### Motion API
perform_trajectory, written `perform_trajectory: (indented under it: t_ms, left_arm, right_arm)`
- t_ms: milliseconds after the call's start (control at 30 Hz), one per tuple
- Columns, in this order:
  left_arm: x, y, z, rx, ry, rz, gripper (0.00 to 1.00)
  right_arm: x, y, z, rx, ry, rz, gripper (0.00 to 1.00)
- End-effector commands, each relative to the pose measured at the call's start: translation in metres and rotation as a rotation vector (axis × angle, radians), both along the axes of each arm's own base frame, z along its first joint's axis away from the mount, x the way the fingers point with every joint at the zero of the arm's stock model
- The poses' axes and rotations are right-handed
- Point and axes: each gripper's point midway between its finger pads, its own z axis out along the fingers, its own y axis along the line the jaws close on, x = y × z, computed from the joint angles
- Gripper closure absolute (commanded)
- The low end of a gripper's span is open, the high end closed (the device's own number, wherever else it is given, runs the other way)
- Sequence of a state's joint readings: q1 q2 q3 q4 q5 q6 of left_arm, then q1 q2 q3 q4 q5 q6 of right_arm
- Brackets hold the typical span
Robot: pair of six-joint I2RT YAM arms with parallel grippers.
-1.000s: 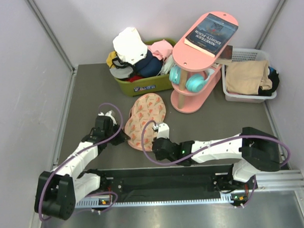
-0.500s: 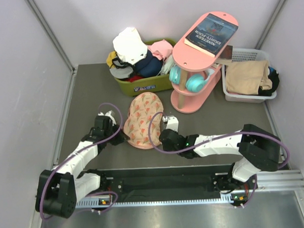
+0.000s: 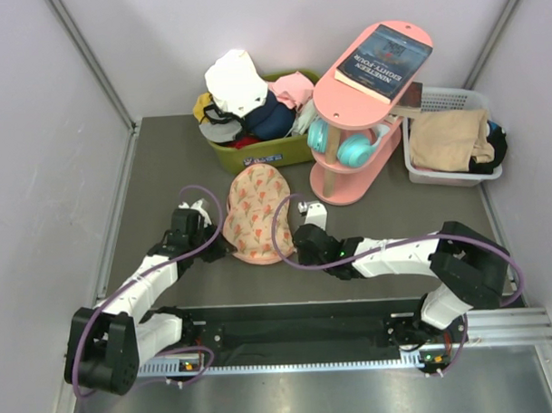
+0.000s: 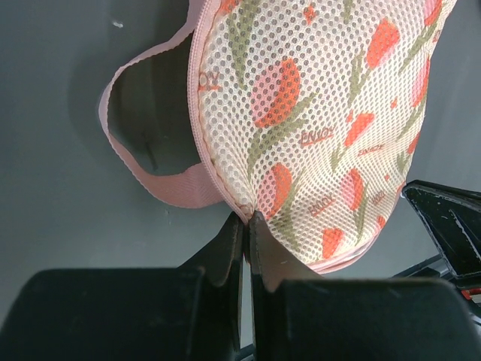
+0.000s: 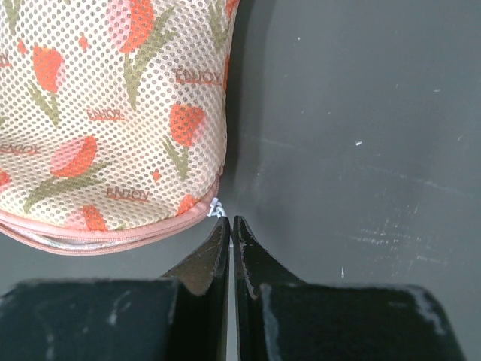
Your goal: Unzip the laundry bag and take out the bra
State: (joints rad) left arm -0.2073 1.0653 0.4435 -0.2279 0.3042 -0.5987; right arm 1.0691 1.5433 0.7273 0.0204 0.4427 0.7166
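Matte grey tabletop [image 3: 166, 165], oval mesh laundry bag [image 3: 252, 216], pink woven loop [image 4: 176, 186]

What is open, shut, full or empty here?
Peach mesh laundry bag with orange prints: bulging, zip looks shut where seen.
Left gripper: shut on the bag's seam.
Right gripper: shut on the small pale zip pull.
Green plastic bin: heaped with clothes.
White slatted basket: holding tan cloth.

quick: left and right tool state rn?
Left tool: closed, pinching the laundry bag at its zip edge.
Right tool: closed beside the bag's edge; any hold cannot be told.
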Motion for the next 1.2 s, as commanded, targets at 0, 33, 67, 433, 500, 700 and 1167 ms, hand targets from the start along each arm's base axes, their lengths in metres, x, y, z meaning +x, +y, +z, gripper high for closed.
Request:
perform_trajectory:
  t_ms: [0,33,67,433,500,700,1167]
  left_arm:
    - [0.018,0.009,0.012,0.033,-0.073,0.012,1.0]
    - [0.017,0.007,0.011,0.026,-0.072,0.004,1.0]
    - [0.016,0.006,0.012,0.023,-0.074,-0.002,1.0]
    - [0.013,0.004,0.021,0.0,-0.077,0.001,0.92]
    - [0.011,0.003,0.023,-0.003,-0.074,0.002,0.75]
    - [0.013,0.011,0.042,0.028,-0.097,0.039,0.22]
    - [0.026,0.037,0.115,0.104,-0.288,0.159,0.02]
  right_arm:
    - [0.014,-0.02,0.002,-0.092,-0.034,-0.032,1.0]
    - [0.012,-0.017,0.005,-0.087,-0.033,-0.004,1.0]
    - [0.013,-0.012,0.016,-0.064,-0.044,0.013,1.0]
    - [-0.001,0.017,0.094,0.024,-0.127,0.145,0.32]
    - [-0.002,0.024,0.092,0.04,-0.112,0.15,0.29]
    - [-0.003,0.053,0.066,0.083,-0.031,0.167,0.28]
    - [-0.035,0.105,0.058,0.111,-0.014,0.254,0.28]
